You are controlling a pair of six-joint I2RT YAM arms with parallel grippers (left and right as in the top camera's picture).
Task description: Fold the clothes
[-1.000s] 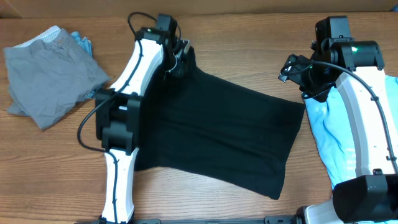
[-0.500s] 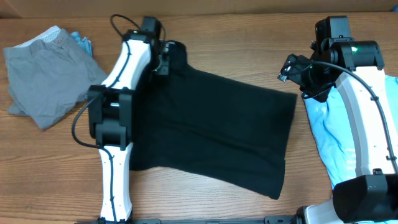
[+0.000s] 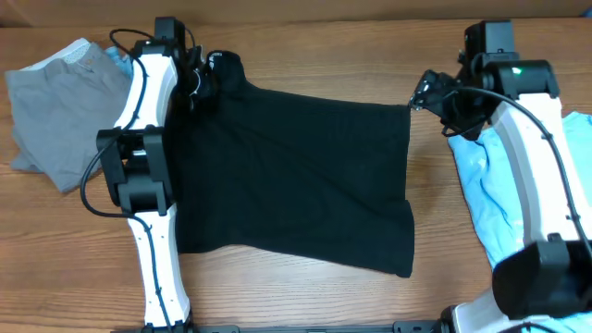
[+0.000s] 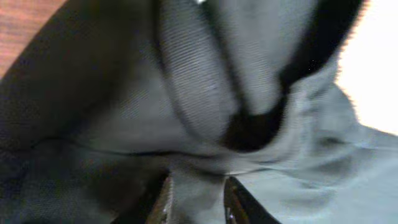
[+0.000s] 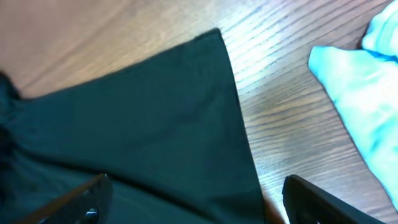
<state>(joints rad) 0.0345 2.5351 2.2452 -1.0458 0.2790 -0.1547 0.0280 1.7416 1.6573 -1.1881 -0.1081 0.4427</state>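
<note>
The black T-shirt [image 3: 296,176] lies spread flat across the middle of the table. My left gripper [image 3: 199,81] is at its far left corner, by the bunched collar. In the left wrist view the left gripper [image 4: 196,202] has its jaws partly apart, with a loose fold of the black T-shirt [image 4: 186,106] lying between them. My right gripper [image 3: 427,92] hovers just off the shirt's far right corner. In its own view the right gripper [image 5: 199,199] is wide open above the black T-shirt's [image 5: 143,118] side edge and grips nothing.
A crumpled grey garment [image 3: 65,111] lies at the far left beside the left arm. The light-blue tee [image 3: 476,185] lies at the right, partly under the right arm, and shows as the light-blue tee [image 5: 360,81] in the right wrist view. Bare wood [image 5: 292,124] separates it from the shirt.
The left gripper has pulled the shirt's corner leftward and toward the back, shifting the whole shirt left and straightening its top edge. Its jaws have parted. The right gripper barely moved.
</note>
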